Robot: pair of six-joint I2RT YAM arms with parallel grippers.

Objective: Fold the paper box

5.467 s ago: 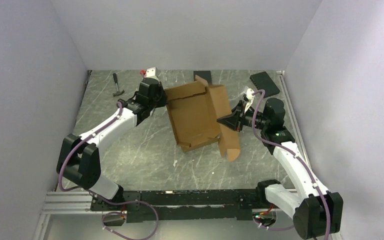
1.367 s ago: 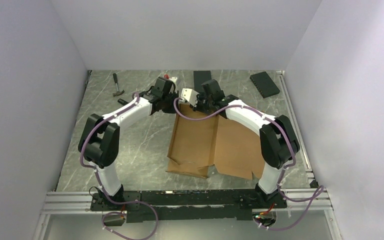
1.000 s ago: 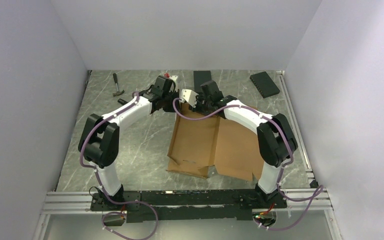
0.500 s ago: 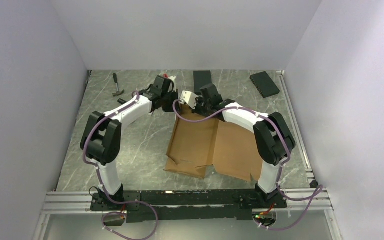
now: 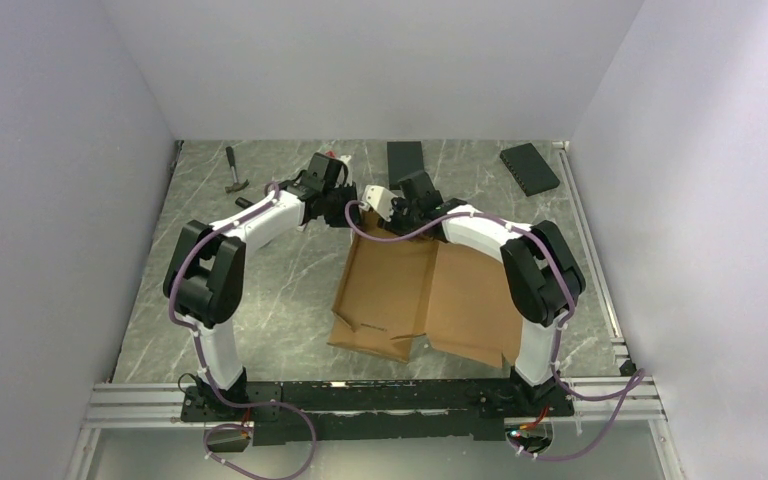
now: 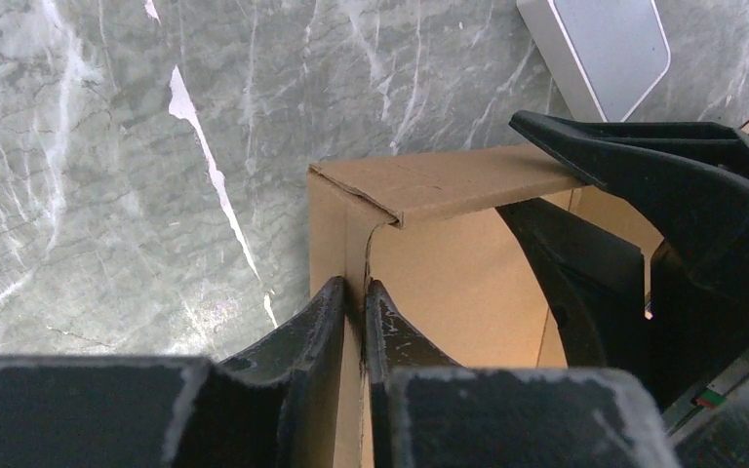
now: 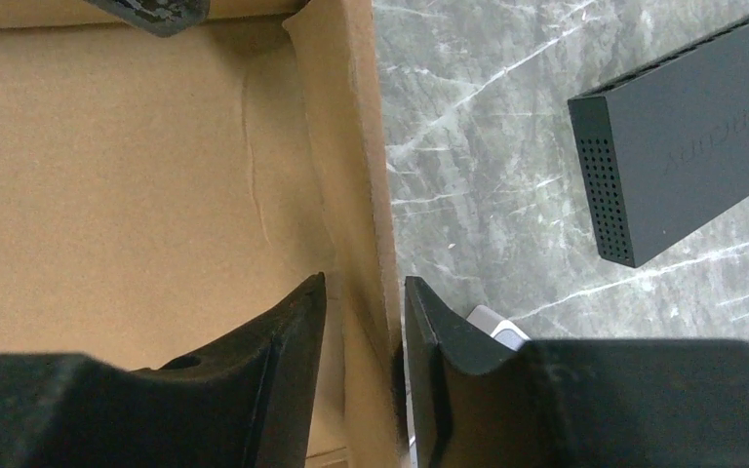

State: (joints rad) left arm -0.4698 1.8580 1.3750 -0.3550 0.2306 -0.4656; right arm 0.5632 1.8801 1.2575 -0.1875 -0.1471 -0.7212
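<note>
Paper box [image 5: 460, 300] flat on bench [image 5: 280, 300], centre frame.
Left jaws clamped on its upper-left corner wall; right jaws astride the top wall, grip unclear.

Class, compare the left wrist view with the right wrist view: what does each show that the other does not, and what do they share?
Left wrist only: the left gripper's pinch on an upright corner of the paper box. Right wrist only: a black perforated slab lying beside the box. Both: the brown cardboard, the marbled table and the right gripper at a box wall.
</note>
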